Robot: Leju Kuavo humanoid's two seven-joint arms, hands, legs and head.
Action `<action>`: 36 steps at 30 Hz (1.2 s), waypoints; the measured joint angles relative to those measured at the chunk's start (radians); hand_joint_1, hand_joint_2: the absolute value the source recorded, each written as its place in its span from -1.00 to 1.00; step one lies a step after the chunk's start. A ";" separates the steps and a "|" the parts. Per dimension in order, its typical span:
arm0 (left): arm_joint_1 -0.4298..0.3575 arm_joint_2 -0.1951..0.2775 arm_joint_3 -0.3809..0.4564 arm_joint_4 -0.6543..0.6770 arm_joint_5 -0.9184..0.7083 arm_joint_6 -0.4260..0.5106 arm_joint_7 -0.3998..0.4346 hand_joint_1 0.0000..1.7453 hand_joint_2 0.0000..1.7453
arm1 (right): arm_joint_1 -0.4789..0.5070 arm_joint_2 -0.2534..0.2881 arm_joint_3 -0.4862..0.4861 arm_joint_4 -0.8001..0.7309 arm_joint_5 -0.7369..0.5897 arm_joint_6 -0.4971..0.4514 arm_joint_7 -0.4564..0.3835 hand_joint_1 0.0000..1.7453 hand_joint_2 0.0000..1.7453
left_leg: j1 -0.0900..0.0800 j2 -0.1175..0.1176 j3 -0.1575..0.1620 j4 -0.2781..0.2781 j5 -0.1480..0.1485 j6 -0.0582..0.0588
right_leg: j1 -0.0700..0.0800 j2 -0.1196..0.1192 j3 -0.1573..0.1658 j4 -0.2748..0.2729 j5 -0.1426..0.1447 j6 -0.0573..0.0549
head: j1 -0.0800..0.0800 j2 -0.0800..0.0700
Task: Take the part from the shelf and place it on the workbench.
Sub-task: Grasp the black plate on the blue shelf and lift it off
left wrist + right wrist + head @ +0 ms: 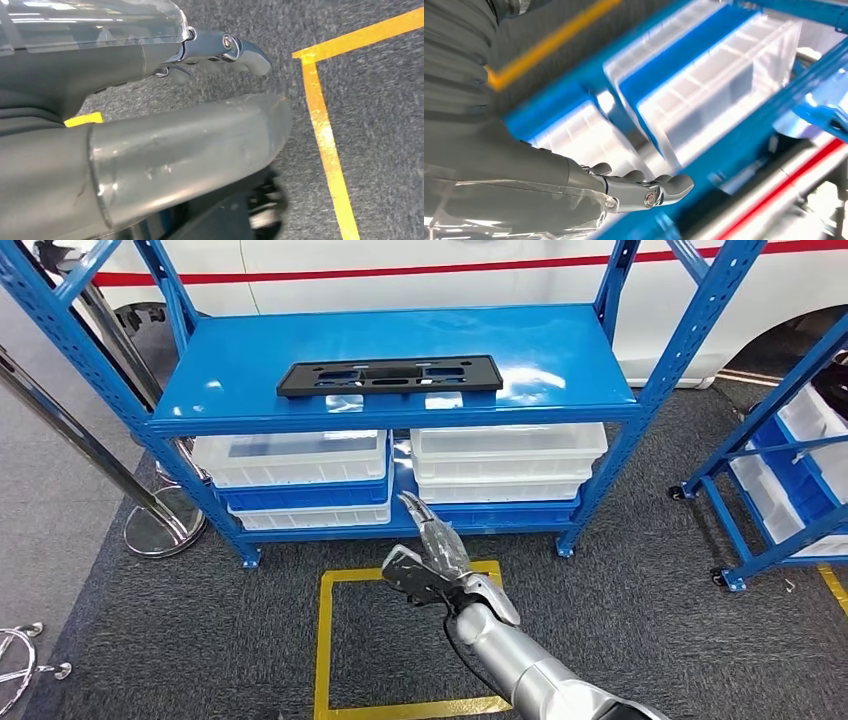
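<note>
Currently part (390,375) flat on blue shelf (560,350) top deck, upper centre of head view — long axis left-right across frame. Right hand (435,560) low centre, fingers extended toward shelf, holding nothing; part lies up-frame of it, well apart. Left hand (220,52) hangs over grey carpet beside yellow floor line (325,145), fingers loosely out, nothing in it. Right hand likely nearer — reach up and forward.

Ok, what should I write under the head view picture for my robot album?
Right hand reaches, empty, toward the blue shelf where the flat black part lies.
</note>
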 joint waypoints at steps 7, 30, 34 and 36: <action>-0.009 0.000 0.000 0.002 -0.014 -0.003 0.010 -1.00 -1.00 | -0.001 -0.004 0.033 -0.056 0.232 -0.103 0.086 -1.00 1.00 | 0.004 0.002 0.028 -0.074 0.016 0.034 | 0.002 0.001 -0.039 0.074 -0.050 0.033 | 0.000 0.000; -0.040 -0.005 -0.003 0.006 -0.048 -0.015 0.027 -1.00 -1.00 | 0.006 -0.083 0.136 -0.263 0.929 -0.241 0.523 -1.00 1.00 | 0.003 0.001 -0.010 0.027 -0.017 -0.007 | 0.002 0.004 -0.020 -0.004 0.022 -0.003 | 0.000 0.000; -0.042 -0.006 -0.004 0.006 -0.053 -0.018 0.029 -1.00 -1.00 | -0.018 -0.116 0.200 -0.286 0.994 -0.255 0.645 -1.00 1.00 | -0.002 -0.003 0.025 -0.058 0.004 0.013 | 0.006 0.005 -0.025 -0.001 0.023 0.015 | 0.001 0.000; -0.042 -0.009 -0.005 0.007 -0.054 -0.019 0.030 -1.00 -1.00 | -0.026 -0.133 0.229 -0.298 1.024 -0.260 0.705 -1.00 1.00 | 0.001 -0.003 0.026 -0.066 0.010 0.026 | 0.004 0.003 -0.030 0.011 0.011 0.026 | 0.000 0.000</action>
